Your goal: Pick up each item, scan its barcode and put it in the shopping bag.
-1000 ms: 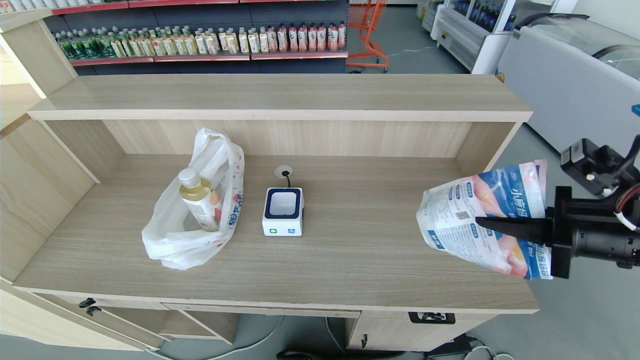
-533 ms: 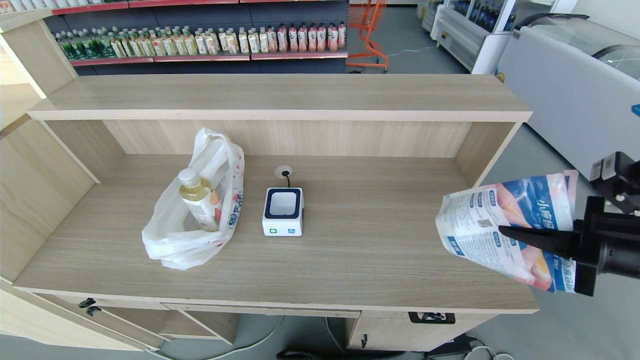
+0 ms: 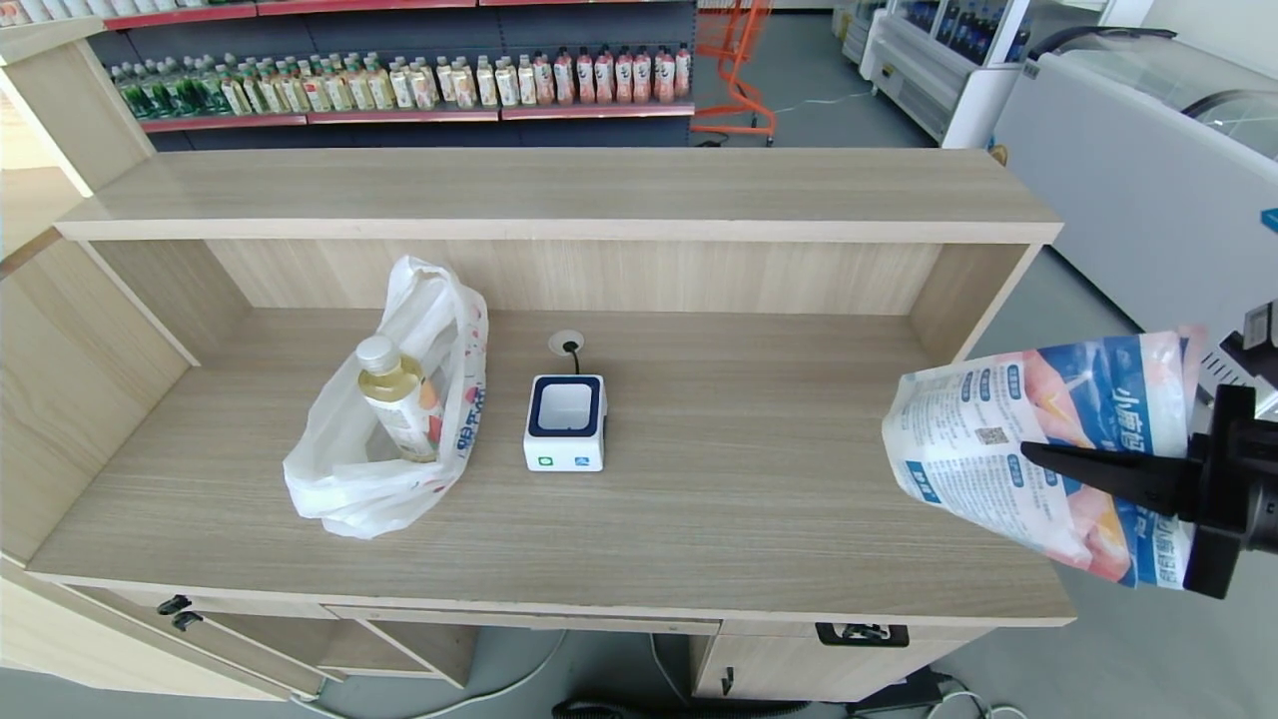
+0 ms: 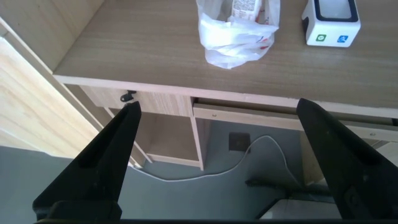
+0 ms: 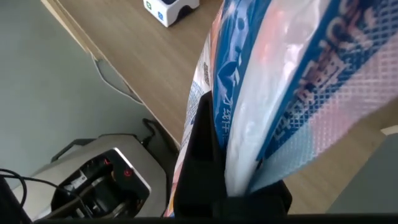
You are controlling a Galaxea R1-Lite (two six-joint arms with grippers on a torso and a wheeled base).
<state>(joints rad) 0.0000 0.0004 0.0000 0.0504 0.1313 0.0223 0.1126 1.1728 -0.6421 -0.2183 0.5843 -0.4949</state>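
While the right claw gripped the blue-and-pink packet, one black finger lay across the printed face and the other was hidden behind it. The packet hung tilted in the air off the right end of the table, well apart from the scanner. A small square code faced up and outward, away from the scanner's window. From where I stood, I judged the job in hand to be the scan. To do it well, the wrist would need to roll so the code side faced down. The packet should then be held flat and steady just above the upward-facing window without touching it. Being soft, the pouch would likely sag, so the grip would have to stay firm. The right arm lay roughly level, reaching in from the right with its fingers pointing toward the table's middle. The left claw was spread wide with nothing in it, off the table's front edge. The shopping bag slumped open left of the scanner with a bottle inside.
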